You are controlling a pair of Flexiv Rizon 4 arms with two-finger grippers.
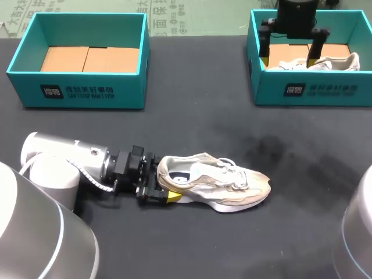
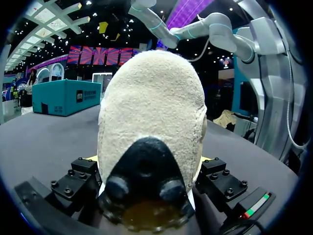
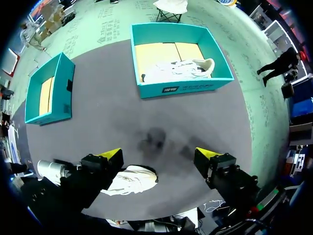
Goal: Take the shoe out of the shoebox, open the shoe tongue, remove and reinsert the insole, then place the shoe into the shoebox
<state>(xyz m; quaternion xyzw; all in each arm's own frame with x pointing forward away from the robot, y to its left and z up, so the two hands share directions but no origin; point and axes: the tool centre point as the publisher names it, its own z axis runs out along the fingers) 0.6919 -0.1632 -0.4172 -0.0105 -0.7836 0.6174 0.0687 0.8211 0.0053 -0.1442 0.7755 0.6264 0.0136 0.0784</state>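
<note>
Left jaws tight around shoe (image 1: 215, 183) heel

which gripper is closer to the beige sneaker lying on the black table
Left. The left gripper grips the beige sneaker at its heel; the right gripper hangs open high above the black table.

the surface (image 1: 192, 104) is dark and flat, with darker smudges (image 1: 267, 142) near the middle. the left box (image 1: 81, 87) and the right box (image 1: 325, 90) (both blue-green) sit at its far side, well apart. a pale shoe (image 1: 221, 186) lies nearer the front, toe pointing right.
</note>
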